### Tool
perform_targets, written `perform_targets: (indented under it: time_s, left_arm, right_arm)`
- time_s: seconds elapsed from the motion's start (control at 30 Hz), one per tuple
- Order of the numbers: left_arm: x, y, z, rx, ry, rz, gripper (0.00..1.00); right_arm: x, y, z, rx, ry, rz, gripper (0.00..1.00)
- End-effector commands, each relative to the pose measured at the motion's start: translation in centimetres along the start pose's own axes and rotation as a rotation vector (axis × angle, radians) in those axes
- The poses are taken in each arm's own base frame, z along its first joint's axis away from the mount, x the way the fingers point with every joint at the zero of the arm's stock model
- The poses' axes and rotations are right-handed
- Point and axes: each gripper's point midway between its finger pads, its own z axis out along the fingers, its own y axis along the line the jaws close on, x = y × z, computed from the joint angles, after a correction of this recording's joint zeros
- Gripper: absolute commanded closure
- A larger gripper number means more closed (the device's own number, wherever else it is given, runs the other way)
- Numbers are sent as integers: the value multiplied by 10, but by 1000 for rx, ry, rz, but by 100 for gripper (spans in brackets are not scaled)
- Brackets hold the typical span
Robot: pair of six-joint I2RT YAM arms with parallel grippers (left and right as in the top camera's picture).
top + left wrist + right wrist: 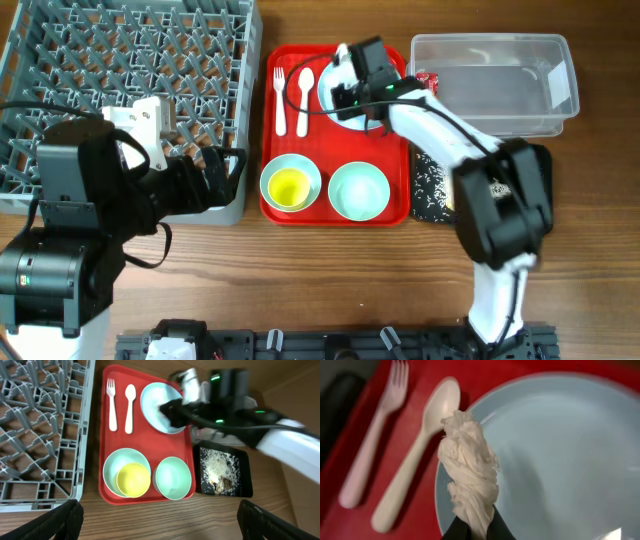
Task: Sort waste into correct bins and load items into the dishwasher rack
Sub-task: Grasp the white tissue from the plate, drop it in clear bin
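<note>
Writing: white marks on the red wrapper (428, 80), too small to read.
Wrapper place: at the left end of the clear tub (520, 100); whether inside or against its wall cannot be told.
Plate count: one, pale blue plate (560, 450), at the far right of the red tray (335, 215).
Bowl count: two; left bowl (111, 462) and right bowl (173, 477) side by side on the near half of the red tray.
Cup count: one, yellow cup (133, 479), sitting inside the left bowl.
Cutlery count: one pale fork (112, 405) and one pale spoon (130, 407), parallel on the red tray, left of the plate.
Bins count: two; clear tub at far right, black tray (245, 467) just right of the red tray.
Black tray contents: whitish rice crumbs (217, 462) with brown scraps (222, 482).
Rack count: one grey dishwasher rack (130, 70), left of the red tray, pegs upright.
Right gripper (472, 527): pinched closed on a twisted white wad (470, 470), which stands over the plate's left rim, close to the spoon's bowl.
Left gripper (225, 175): fingers (55, 520) spread wide apart, holding nothing, by the rack's near right corner.
Surface (300, 280): brown wood grain.
</note>
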Motion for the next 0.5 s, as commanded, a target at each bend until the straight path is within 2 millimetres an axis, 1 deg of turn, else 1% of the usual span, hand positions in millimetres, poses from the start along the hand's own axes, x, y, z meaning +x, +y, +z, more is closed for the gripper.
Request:
perform_targets:
  time_s: [0.0,0.07,0.13,0.2,0.23,0.27,0.33,0.37,0.4,0.47]
  left_arm:
    - [-3,-6,-4,19,-11,30,0]
    - [-3,-6,-4,19,-11,30,0]
    - [-3,-6,-4,19,-11,30,0]
    - [-3,-6,-4,19,-11,30,0]
    - [-3,-6,-4,19,-11,30,0]
    - [-3,-6,-4,19,-11,30,0]
    - [-3,-6,-4,19,-11,30,0]
    - [-3,-6,-4,19,-11,30,0]
    - [-3,-6,-4,19,-11,30,0]
    - [-3,-6,-4,19,-11,30,0]
  right_arm:
    - [-57,-39,-88,153,-188,90,95]
    - [-61,-60,-111,211,-211,118,96]
    - [-55,-85,-124,265,-194,153,96]
    - [-45,-105,-125,293,-159,188,96]
    - [-35,-117,-122,309,-128,226,95]
    - [-22,-130,-118,316,-84,263,92]
    - [-4,-140,-108,281,-18,296,78]
    - [6,-139,-104,227,23,303,64]
    - [11,-138,-103,200,42,311,44]
    - [18,-135,-106,161,71,332,28]
